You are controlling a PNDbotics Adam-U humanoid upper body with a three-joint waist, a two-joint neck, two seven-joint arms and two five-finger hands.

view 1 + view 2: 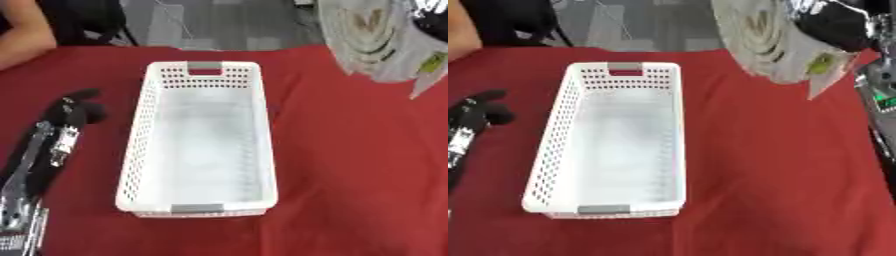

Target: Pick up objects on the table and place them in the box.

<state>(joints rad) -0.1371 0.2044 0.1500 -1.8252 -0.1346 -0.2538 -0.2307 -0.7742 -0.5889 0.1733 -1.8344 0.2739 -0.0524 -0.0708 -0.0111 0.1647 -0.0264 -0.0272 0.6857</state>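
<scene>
A white perforated box [138,150] with grey handles stands lengthwise in the middle of the red table [350,165], with nothing inside it. High at the upper right, my right hand [843,24] is shut on a crinkly silver-white packet [767,42] with a printed pattern and a green label. The packet hangs in the air beyond the box's far right corner. My left hand [77,107] hovers above the cloth to the left of the box, fingers relaxed and holding nothing.
My left forearm [35,160] stretches along the table's left side down to the lower corner. Part of my right arm [881,107] shows at the right edge. Grey floor lies beyond the table's far edge.
</scene>
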